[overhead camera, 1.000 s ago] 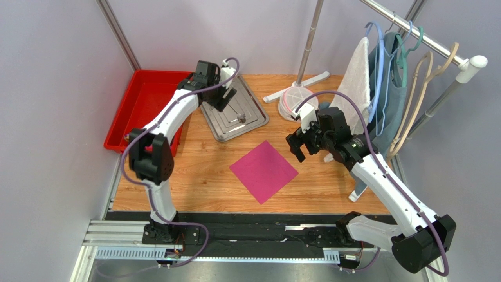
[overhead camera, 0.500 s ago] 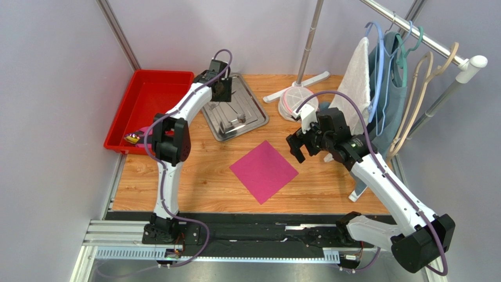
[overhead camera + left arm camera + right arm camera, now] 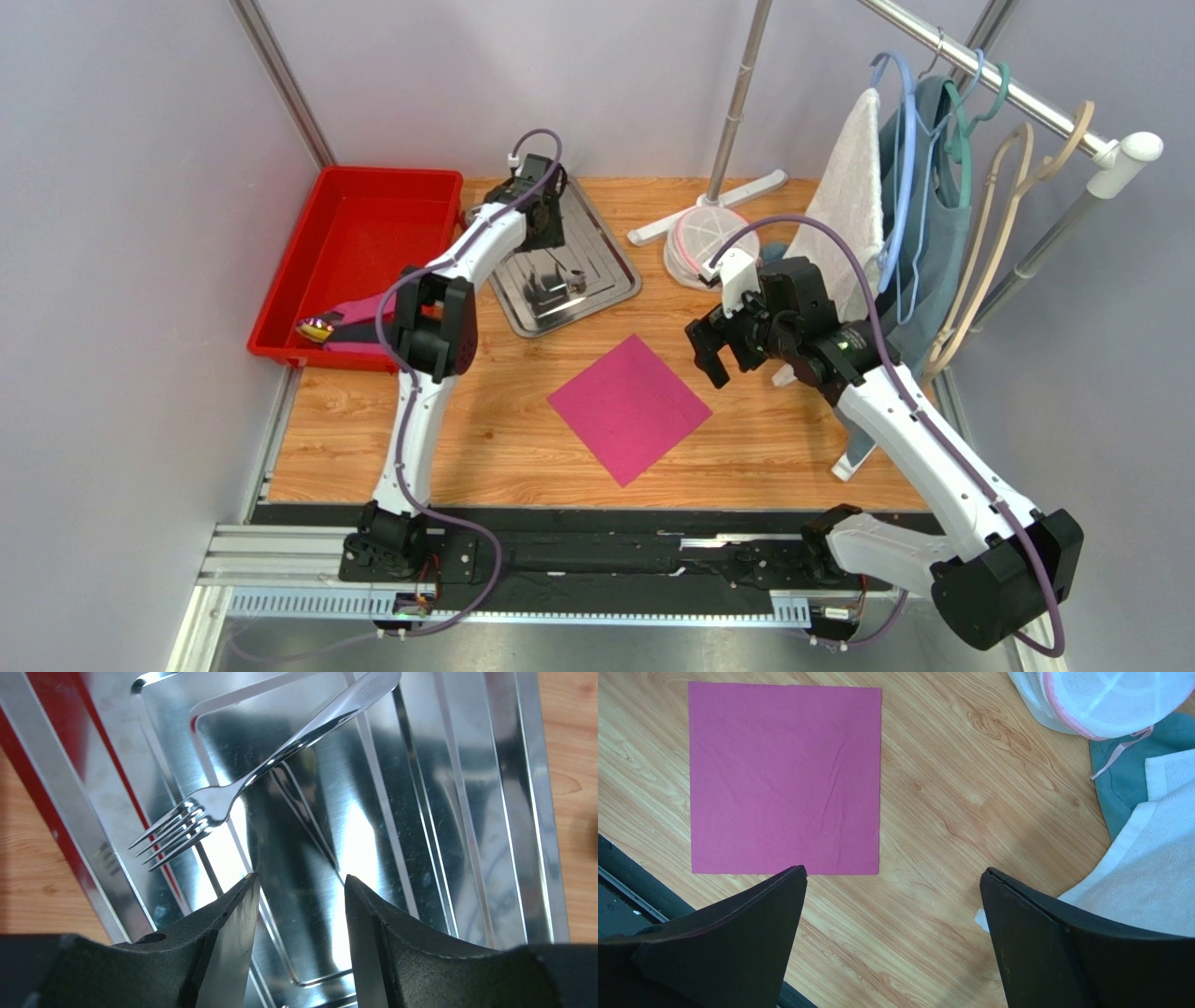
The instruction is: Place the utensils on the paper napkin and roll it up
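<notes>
A shiny silver fork (image 3: 260,766) lies slantwise in the steel tray (image 3: 491,777), tines toward the lower left; it shows faintly in the top view (image 3: 565,273). My left gripper (image 3: 300,882) is open and empty, low over the tray, its fingertips just below the fork's tines; it is over the tray's far part in the top view (image 3: 544,224). The magenta-pink paper napkin (image 3: 629,408) lies flat and bare mid-table, also in the right wrist view (image 3: 784,777). My right gripper (image 3: 892,875) is open and empty, hovering right of the napkin (image 3: 709,343).
A red bin (image 3: 351,252) holding a small dark-and-yellow thing (image 3: 317,331) stands left of the steel tray (image 3: 603,287). A white mesh bag (image 3: 697,249) and a pole base lie at the back. A rack with a white towel (image 3: 849,189) and hangers fills the right side.
My left arm has come down low over the steel tray. My right arm and the napkin have stayed still.
</notes>
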`<state>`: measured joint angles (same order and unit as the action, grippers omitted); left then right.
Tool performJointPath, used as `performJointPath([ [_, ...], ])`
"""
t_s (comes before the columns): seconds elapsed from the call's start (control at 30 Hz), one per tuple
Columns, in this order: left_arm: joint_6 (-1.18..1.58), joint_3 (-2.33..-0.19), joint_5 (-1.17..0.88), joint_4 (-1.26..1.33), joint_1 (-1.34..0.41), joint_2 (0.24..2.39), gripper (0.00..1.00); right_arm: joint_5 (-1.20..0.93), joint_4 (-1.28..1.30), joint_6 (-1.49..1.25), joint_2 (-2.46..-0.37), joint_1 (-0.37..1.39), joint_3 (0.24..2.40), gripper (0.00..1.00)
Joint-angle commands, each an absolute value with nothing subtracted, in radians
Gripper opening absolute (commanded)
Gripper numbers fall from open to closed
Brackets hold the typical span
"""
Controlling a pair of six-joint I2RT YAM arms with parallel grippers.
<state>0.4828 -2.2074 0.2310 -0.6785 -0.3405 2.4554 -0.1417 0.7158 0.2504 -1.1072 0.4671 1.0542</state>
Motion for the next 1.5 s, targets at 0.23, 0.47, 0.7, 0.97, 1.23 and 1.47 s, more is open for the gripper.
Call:
performJointPath([
  [0.23,0.506,-2.359,0.298,-0.709,-0.393,2.537,0.52,-0.149,0.673,0.23,-1.117,0.448,1.046,1.0],
  [0.47,0.54,-2.375,0.255,-0.752,-0.394,2.556,0.51,-0.143,0.669,0.226,-1.134,0.446,1.066,1.0],
  [0.7,0.581,-2.378,0.201,-0.793,-0.396,2.588,0.42,-0.129,0.676,0.225,-1.131,0.44,1.071,1.0],
  [0.97,0.607,-2.382,0.155,-0.831,-0.374,2.614,0.21,-0.109,0.678,0.232,-1.132,0.426,1.08,1.0],
  [1.23,0.638,-2.359,0.106,-0.857,-0.367,2.514,0.0,-0.107,0.683,0.235,-1.147,0.423,1.103,1.0],
  [1.47,0.545,-2.269,0.018,-0.873,-0.382,2.294,0.0,-0.123,0.727,0.227,-1.144,0.423,1.155,1.0],
])
